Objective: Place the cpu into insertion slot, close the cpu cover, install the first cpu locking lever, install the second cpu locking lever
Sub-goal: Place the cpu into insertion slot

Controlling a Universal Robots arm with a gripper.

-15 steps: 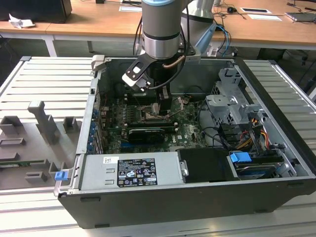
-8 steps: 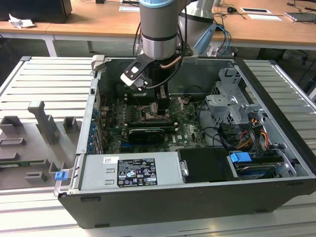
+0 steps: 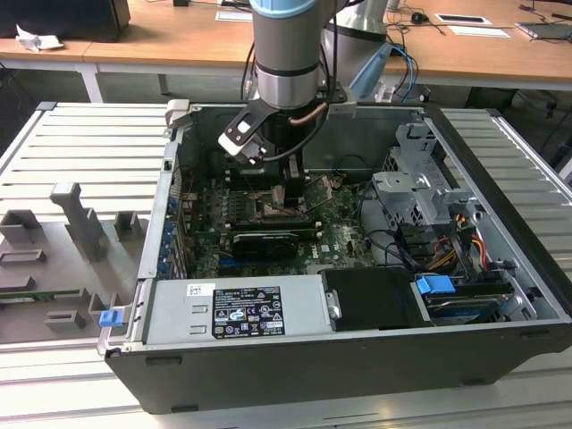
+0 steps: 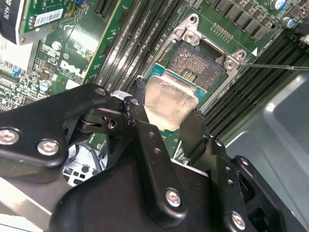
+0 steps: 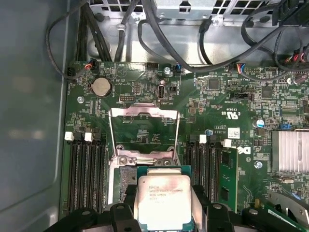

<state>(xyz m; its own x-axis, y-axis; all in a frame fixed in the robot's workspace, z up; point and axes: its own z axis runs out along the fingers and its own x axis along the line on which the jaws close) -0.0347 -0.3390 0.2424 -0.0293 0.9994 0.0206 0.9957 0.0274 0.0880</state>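
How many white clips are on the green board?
4 white clips in the first wrist view: two on memory slots one side of the cpu cover, two on the other. The gripper holding the cpu may hide more.

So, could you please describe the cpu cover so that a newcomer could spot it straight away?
Inside the open computer case, find the green motherboard. Between its black memory slots, beside the cpu held by the gripper, the cpu cover is the only silvery frame with a cut-out middle.
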